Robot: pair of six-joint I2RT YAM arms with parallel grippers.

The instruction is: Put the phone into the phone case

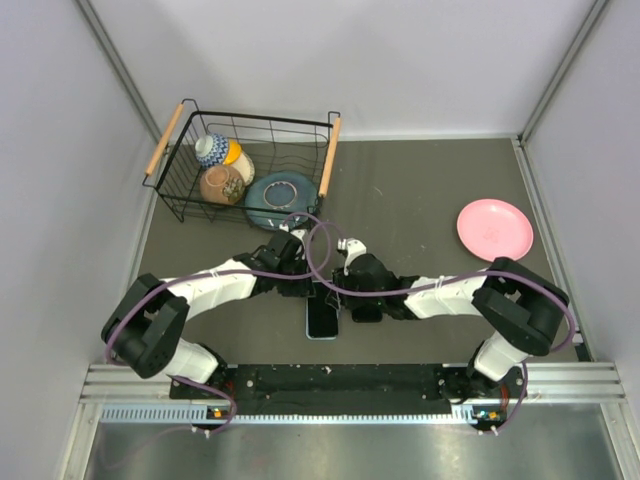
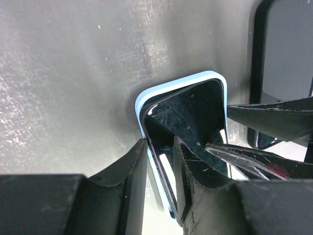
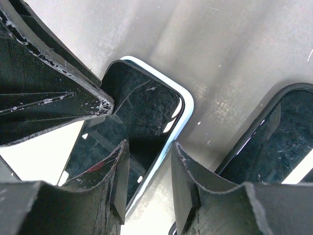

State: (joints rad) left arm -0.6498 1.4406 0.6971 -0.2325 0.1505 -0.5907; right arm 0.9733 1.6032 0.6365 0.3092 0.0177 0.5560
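Observation:
The phone (image 2: 195, 112) lies screen up on the table inside the light-blue phone case (image 2: 166, 88), whose rim shows round its far corner. My left gripper (image 2: 160, 142) stands astride the case's left edge, one finger on the screen and one outside the rim, jaws a little apart. My right gripper (image 3: 149, 143) straddles the opposite edge of the phone case (image 3: 188, 105) the same way, with a clear gap. From above, the phone (image 1: 322, 318) lies between the left gripper (image 1: 305, 290) and the right gripper (image 1: 345, 295). Neither lifts it.
A second black slab (image 1: 366, 312) lies just right of the phone. A wire basket (image 1: 180, 170) with bowls stands at the back left, a teal plate (image 1: 280, 195) lying inside it. A pink plate (image 1: 495, 228) sits at the right.

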